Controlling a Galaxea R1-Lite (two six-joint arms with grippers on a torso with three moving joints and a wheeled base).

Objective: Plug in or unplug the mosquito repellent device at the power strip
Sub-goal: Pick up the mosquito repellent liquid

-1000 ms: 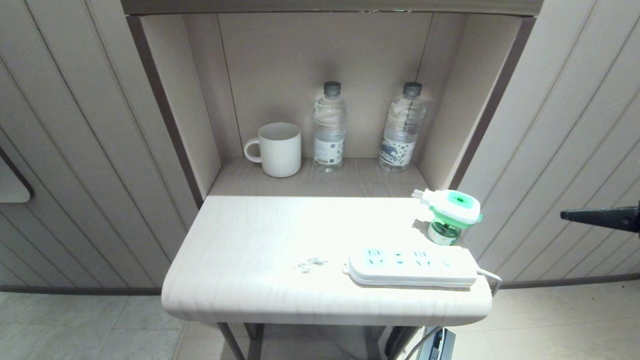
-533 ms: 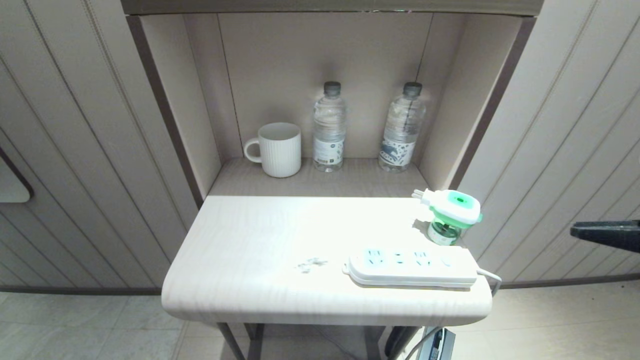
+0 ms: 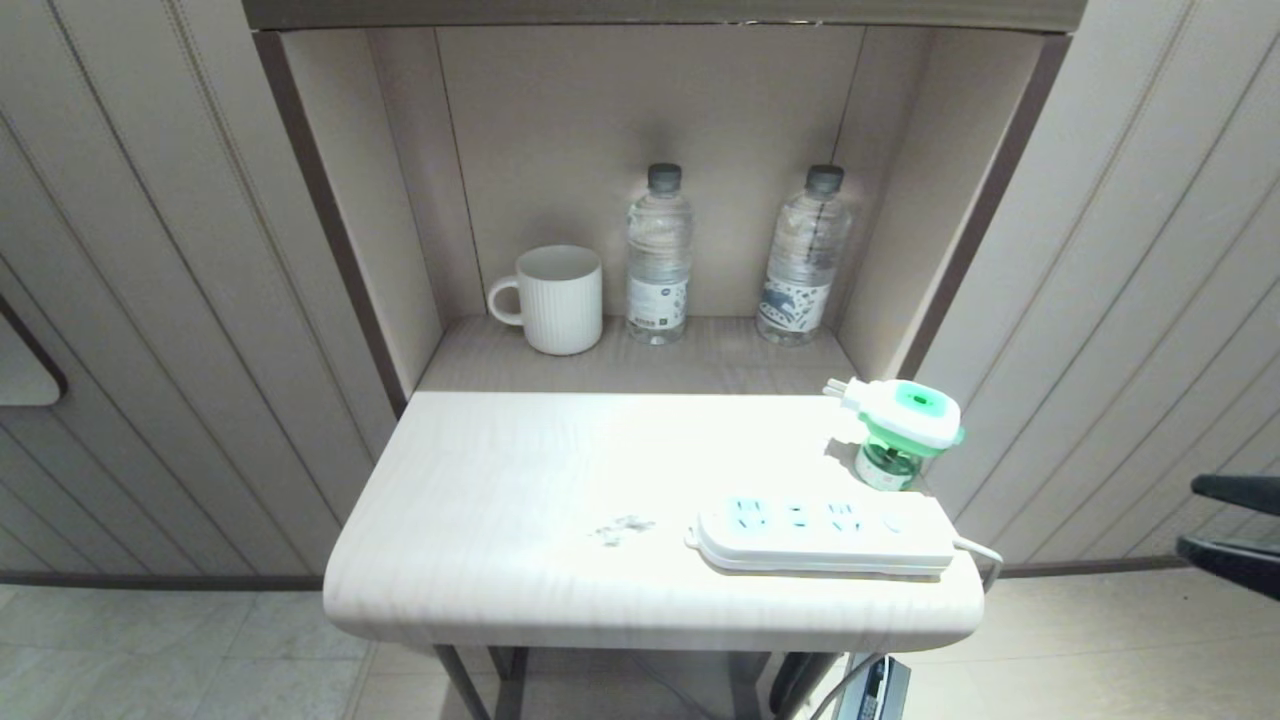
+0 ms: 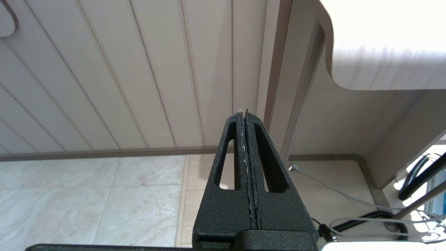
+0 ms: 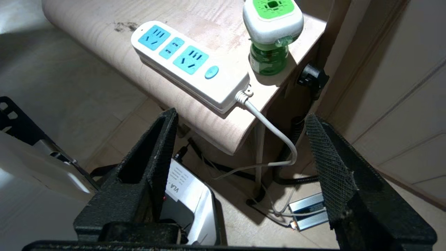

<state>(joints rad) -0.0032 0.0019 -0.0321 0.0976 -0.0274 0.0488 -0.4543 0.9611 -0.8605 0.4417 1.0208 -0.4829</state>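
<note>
The mosquito repellent device (image 3: pixel 905 430) (image 5: pixel 271 33) stands upright on its green bottle at the table's right rear corner, its prongs free and pointing left. It is plugged into nothing. Just in front of it the white power strip (image 3: pixel 825 535) (image 5: pixel 190 62) lies flat with blue sockets empty, its cord (image 5: pixel 271 132) hanging off the right edge. My right gripper (image 3: pixel 1200 520) (image 5: pixel 240 118) hovers open and empty off the table's right side, above tabletop level. My left gripper (image 4: pixel 244 113) is shut, parked low beside the table's left.
A white mug (image 3: pixel 555 298) and two water bottles (image 3: pixel 658 255) (image 3: pixel 805 255) stand in the alcove behind the table (image 3: pixel 520 500). Panelled walls flank both sides. Under the table lie cables and metal boxes (image 5: pixel 308 211) on the floor. A small smudge (image 3: pixel 622 527) marks the tabletop.
My right gripper has opened from shut and dropped lower and further right, away from the table. The device and strip have not moved.
</note>
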